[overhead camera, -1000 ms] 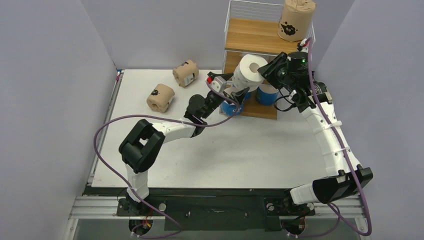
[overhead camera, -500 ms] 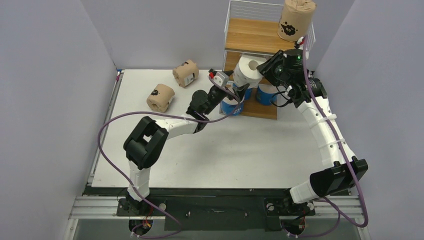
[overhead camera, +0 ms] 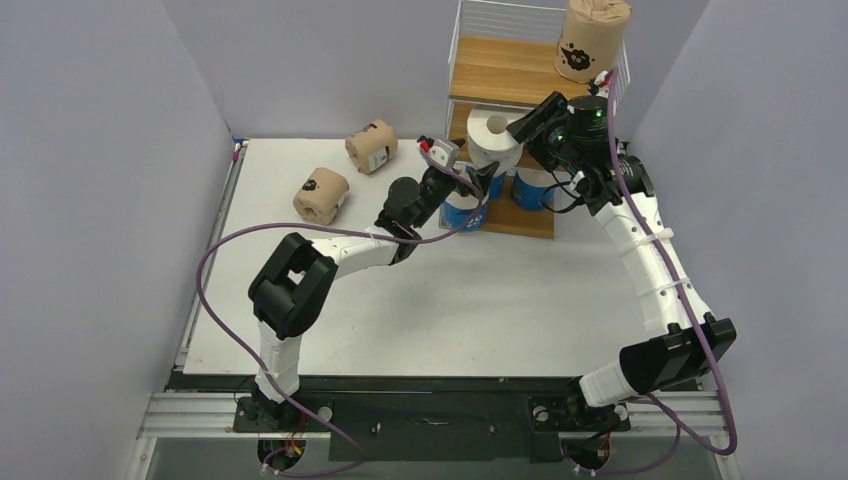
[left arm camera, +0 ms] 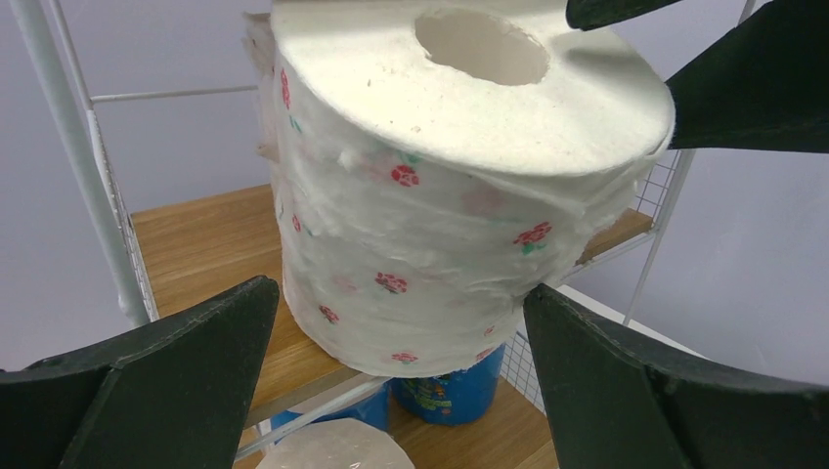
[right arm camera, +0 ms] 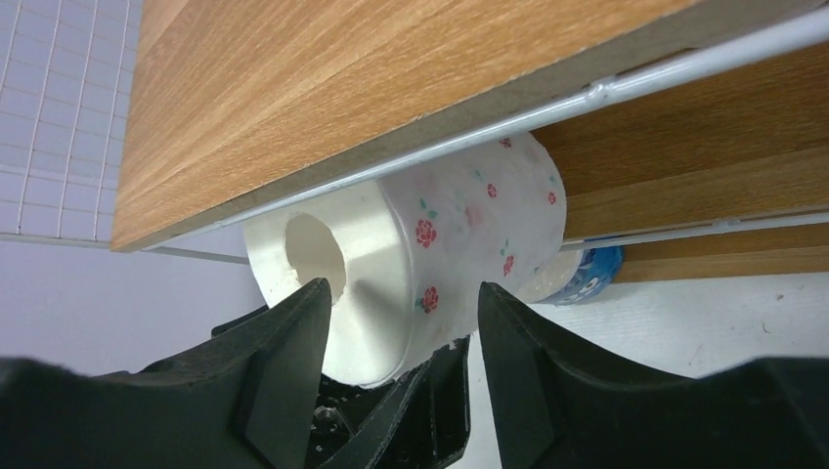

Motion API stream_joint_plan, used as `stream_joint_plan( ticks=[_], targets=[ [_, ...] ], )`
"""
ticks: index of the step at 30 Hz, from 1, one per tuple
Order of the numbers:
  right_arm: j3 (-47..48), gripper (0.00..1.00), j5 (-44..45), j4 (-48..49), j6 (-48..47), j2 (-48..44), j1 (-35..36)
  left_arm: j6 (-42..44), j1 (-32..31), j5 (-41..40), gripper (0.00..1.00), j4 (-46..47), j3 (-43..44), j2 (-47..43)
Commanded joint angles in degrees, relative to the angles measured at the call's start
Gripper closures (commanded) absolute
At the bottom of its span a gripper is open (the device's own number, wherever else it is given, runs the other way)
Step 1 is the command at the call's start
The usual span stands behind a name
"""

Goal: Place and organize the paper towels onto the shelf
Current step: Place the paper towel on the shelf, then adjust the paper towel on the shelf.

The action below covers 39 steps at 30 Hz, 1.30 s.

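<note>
The white roll (left arm camera: 430,225) stands tilted on the shelf (overhead camera: 505,70), at the near edge of its middle tier. The left gripper (left arm camera: 399,293) has its fingers spread wide, flanking the roll. The right gripper (right arm camera: 403,291) straddles the roll's top; whether it grips the roll cannot be determined.

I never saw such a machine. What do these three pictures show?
Two robot arms work at a table. One picture looks down from above; two come from cameras on the wrists. Two brown rolls lie on the table. The shelf holds a brown roll on top and blue rolls below. A white flowered roll sits on the middle board, between the fingers of the right gripper; whether they grip it is unclear. The left gripper is open, its fingers apart from the roll.
</note>
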Motion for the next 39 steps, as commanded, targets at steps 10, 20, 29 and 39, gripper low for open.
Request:
stream_joint_plan(
  ticks=[10, 20, 29, 39],
  targets=[
    [0.85, 0.41, 0.11, 0.33, -0.75, -4.00, -0.53, -0.09, 0.66, -4.39, 0.04, 0.90, 2.80, -1.30],
    [-7.24, 0.47, 7.92, 0.48, -4.72, -10.49, -1.24, 0.16, 0.70, -2.86, 0.04, 1.43, 1.11, -4.55],
    [-16.39, 0.70, 9.26, 10.22, -4.49, -11.34, -1.23, 0.86, 0.54, -1.50, 0.04, 1.24, -0.08, -7.23],
    [-21.72, 0.72, 10.43, 20.01, -3.67, -9.15, -1.19, 2.19, 0.39, -1.96, 0.04, -0.05, -1.38, -8.21]
  ],
)
